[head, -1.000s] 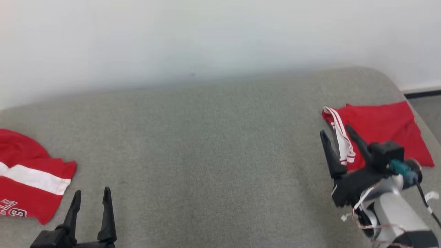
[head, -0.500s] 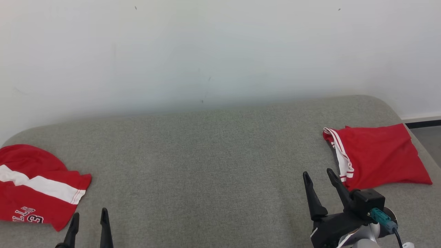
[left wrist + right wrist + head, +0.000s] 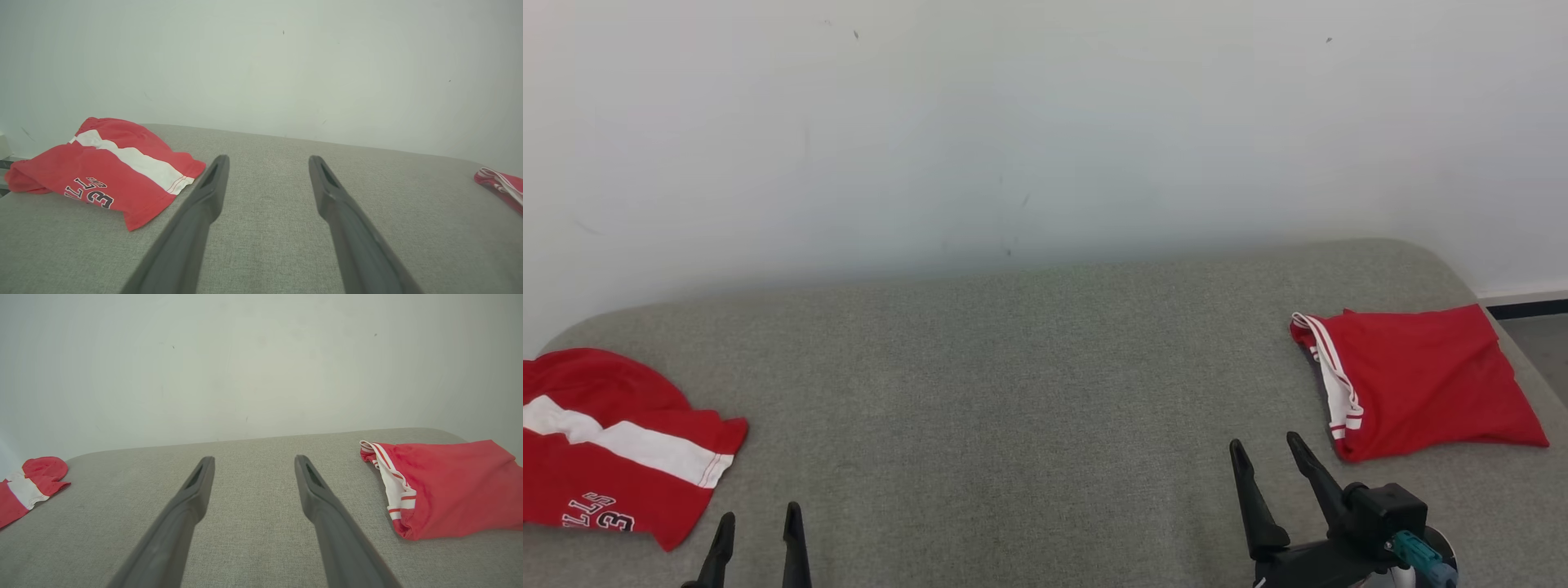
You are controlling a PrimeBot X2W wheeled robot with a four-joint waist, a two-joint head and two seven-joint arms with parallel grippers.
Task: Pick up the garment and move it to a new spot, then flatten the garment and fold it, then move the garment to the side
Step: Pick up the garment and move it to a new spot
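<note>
A folded red garment [image 3: 1421, 380] with a white striped band lies at the right end of the grey cushion [image 3: 1013, 392]; the right wrist view shows the folded garment [image 3: 445, 490] to the right of the fingers. My right gripper [image 3: 1266, 453] stands open just left of and below it, holding nothing, with grey fabric between its fingers in the right wrist view [image 3: 253, 462]. A second red garment [image 3: 613, 449] with a white stripe and dark lettering lies at the left end, also in the left wrist view [image 3: 106, 169]. My left gripper [image 3: 758, 518] is open and empty right of it, its fingers apart [image 3: 267, 160].
A pale wall [image 3: 1013, 131] rises right behind the cushion. The cushion's rounded right corner falls away to a grey floor [image 3: 1539, 339] with a dark skirting strip. Broad bare cushion lies between the two garments.
The head camera has tilted up, so everything sits lower in the picture. My right gripper has drawn back from the folded garment toward the near edge; the left gripper sank lower in view.
</note>
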